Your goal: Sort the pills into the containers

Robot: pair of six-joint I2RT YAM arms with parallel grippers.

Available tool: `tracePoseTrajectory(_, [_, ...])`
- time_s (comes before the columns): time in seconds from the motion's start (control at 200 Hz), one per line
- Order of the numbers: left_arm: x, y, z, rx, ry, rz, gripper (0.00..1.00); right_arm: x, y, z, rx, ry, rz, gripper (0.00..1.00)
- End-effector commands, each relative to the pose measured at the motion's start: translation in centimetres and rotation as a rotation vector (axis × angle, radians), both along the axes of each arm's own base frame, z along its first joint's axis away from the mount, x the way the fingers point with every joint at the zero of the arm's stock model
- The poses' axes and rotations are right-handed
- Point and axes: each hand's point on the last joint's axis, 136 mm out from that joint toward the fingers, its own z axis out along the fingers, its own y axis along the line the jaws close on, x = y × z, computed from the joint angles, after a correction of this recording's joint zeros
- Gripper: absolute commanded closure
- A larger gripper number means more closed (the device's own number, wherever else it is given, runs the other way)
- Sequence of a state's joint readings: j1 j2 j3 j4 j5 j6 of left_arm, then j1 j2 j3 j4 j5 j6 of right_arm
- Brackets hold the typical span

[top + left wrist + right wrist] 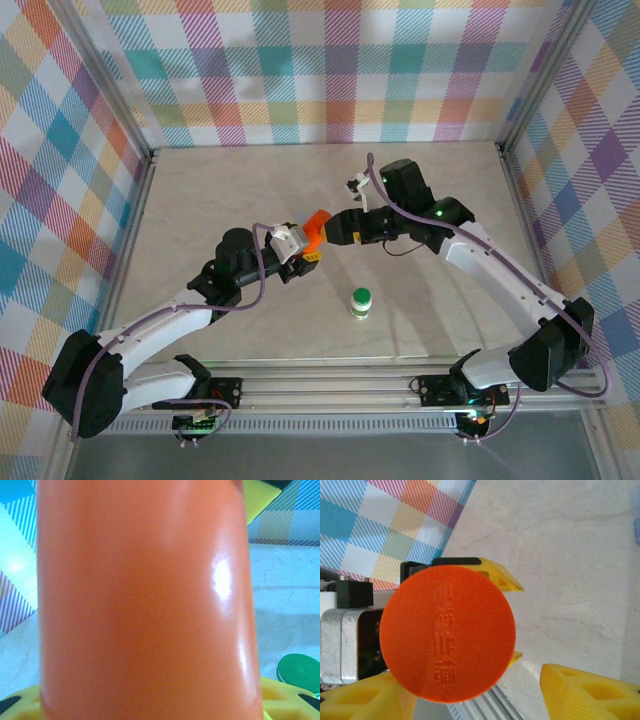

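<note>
The orange bottle (316, 228) is held up off the table (230, 190), tilted between the two arms, and everything else is placed from it. The left gripper (308, 247) comes to it from the left and is clamped on its body. In the left wrist view the orange wall takes up most of the frame, with the yellow fingertips (20, 700) pressed against its lower edge on either side. The right gripper (338, 228) meets the bottle from the right, head-on to its round end face. In the right wrist view that face carries raised lettering too blurred to read. One of the right gripper's yellow fingers (592, 692) stands well clear to the right of the disc, and the other is low on its left, partly hidden behind it. The jaws are therefore parted and have no hold on the bottle. I cannot tell whether the round face is a cap or the base. A small white bottle with a green cap (361, 303) stands upright on the table, nearer the arm bases than the orange bottle and slightly to its right, untouched by either gripper.
</note>
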State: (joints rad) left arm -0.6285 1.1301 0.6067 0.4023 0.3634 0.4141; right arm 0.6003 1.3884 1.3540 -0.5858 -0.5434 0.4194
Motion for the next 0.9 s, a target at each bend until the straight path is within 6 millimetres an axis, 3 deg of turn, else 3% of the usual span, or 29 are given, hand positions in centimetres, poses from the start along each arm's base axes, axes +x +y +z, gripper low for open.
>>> tracePoseTrajectory(0.0, [-2.8, -2.5, 4.0, -0.074, -0.141, -0.184, 1.0, 2.7, 0.2, 3.0, 0.089, -0.114, -0.072, 0.29])
tracePoseTrajectory(0.135, [-2.8, -3.0, 4.0, -0.081, -0.131, -0.199, 1.0, 3.0, 0.2, 2.6, 0.069, -0.107, -0.086, 0.28])
tracePoseTrajectory(0.295, [-2.6, -2.9, 4.3, -0.081, -0.142, -0.182, 1.0, 3.3, 0.4, 0.6, 0.0, -0.07, -0.088, 0.31])
tracePoseTrajectory(0.705, [0.8, -1.3, 4.2, -0.057, -0.16, 0.029, 1.0, 1.4, 1.4, -2.1, -0.073, 0.005, -0.028, 0.33])
tracePoseTrajectory(0.81, [1.3, -1.2, 4.0, -0.054, -0.161, 0.053, 1.0, 1.2, 1.6, -2.1, -0.068, 0.023, -0.024, 0.39])
tracePoseTrajectory(0.895, [1.3, -1.4, 3.8, -0.051, -0.151, 0.044, 1.0, 1.0, 2.0, -1.9, -0.047, 0.043, -0.004, 0.5])
